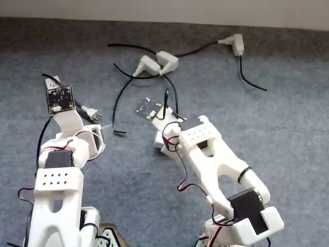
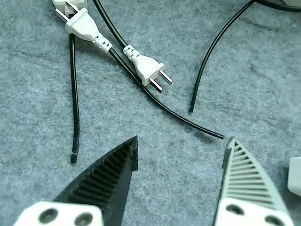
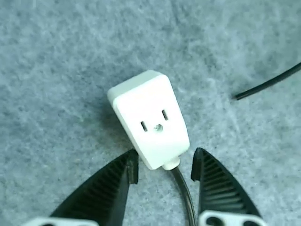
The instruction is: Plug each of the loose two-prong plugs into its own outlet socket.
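1. The right gripper (image 3: 165, 164) is partly open. Its black ribbed fingers (image 3: 110, 188) straddle the cord end of a white boxy plastic outlet socket (image 3: 149, 115) - one tip just at the socket's corner, the other a little apart from it, so it is not clamped.
2. The socket's face is turned up toward the wrist camera and shows two slots and a round hole. Its long axis runs straight out from the gripper, and its black cord (image 3: 184, 197) comes back between the fingers.
3. The left gripper (image 2: 182, 141) is spread wide and holds nothing. It has one black finger and one pale grey finger.
4. Ahead of the left gripper's fingertips a white two-prong plug (image 2: 145, 68) lies flat on the grey carpet (image 2: 254, 94). Its long axis is slanted across the gripper's line, with the prongs toward the pale finger's side.
5. Black cables (image 2: 188, 123) run beside and under the plug, between it and the fingertips.
6. Farther out lies a second white plug (image 2: 81, 24) with its prongs pointing away from the gripper.
7. Beyond the right gripper two white blocks (image 1: 157, 63) lie touching - a third white block (image 1: 235, 43) sits well apart.
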Controlling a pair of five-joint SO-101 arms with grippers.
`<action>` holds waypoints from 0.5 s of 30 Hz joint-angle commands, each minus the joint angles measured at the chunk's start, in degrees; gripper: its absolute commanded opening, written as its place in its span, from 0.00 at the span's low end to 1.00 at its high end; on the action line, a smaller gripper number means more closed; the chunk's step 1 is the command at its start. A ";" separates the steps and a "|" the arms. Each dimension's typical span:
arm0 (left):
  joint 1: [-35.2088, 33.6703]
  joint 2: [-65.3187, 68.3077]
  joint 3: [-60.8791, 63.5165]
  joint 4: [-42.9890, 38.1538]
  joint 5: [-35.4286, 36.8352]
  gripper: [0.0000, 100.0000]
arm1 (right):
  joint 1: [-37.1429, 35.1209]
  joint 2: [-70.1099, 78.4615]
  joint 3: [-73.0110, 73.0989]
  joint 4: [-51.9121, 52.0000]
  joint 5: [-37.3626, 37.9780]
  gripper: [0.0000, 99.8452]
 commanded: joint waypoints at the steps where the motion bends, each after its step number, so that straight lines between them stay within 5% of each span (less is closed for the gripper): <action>1: 1.01 -1.10 -0.13 -1.49 0.00 0.29 | 1.36 -0.40 -2.95 -0.92 2.55 0.19; 15: 1.01 -1.10 0.04 -1.58 0.00 0.29 | 5.14 -0.48 -8.75 -7.43 3.96 0.19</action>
